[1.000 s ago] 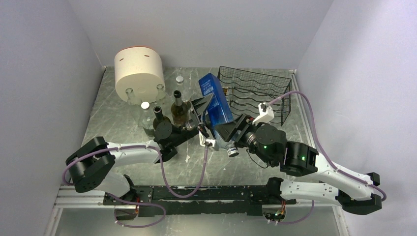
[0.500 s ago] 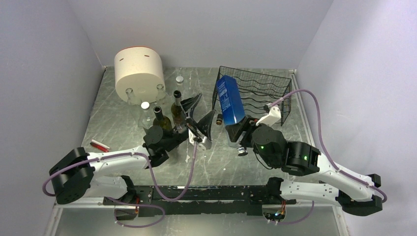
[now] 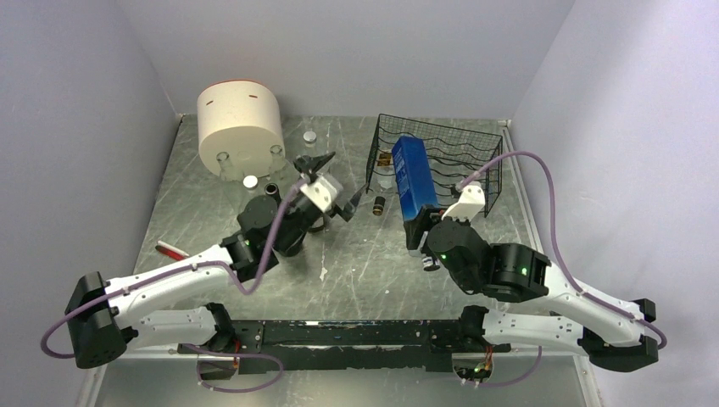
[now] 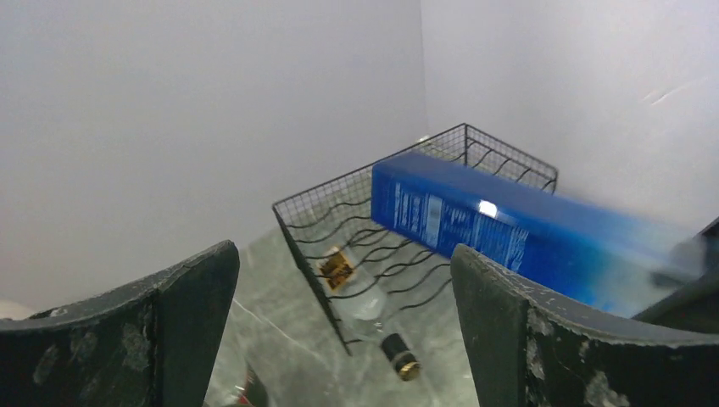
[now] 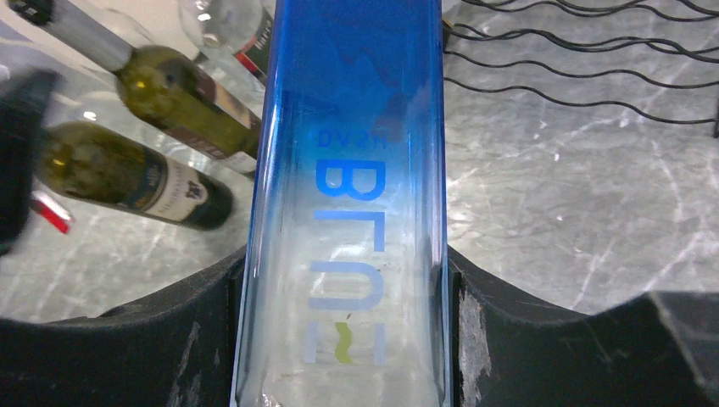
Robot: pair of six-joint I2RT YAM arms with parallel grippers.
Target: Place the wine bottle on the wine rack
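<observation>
My right gripper (image 3: 421,231) is shut on a tall square blue bottle (image 3: 414,180) and holds it, tilted, over the left end of the black wire wine rack (image 3: 462,157). In the right wrist view both fingers press the bottle's clear lower part (image 5: 352,195); the gripper (image 5: 346,331) is at the bottom. My left gripper (image 3: 312,163) is open and empty, raised left of the rack. Its view shows the rack (image 4: 322,208), the blue bottle (image 4: 475,225), and a clear bottle (image 4: 366,298) lying in the rack's lower tier with its neck poking out.
A cream cylindrical container (image 3: 240,123) stands at the back left with clear glasses (image 3: 225,161) before it. Green wine bottles (image 5: 191,106) stand under my left arm. A red item (image 3: 169,250) lies on the table.
My right gripper has carried the blue bottle right and back to the rack. My left gripper has drawn away from the bottle to the left, open, over the standing bottles.
</observation>
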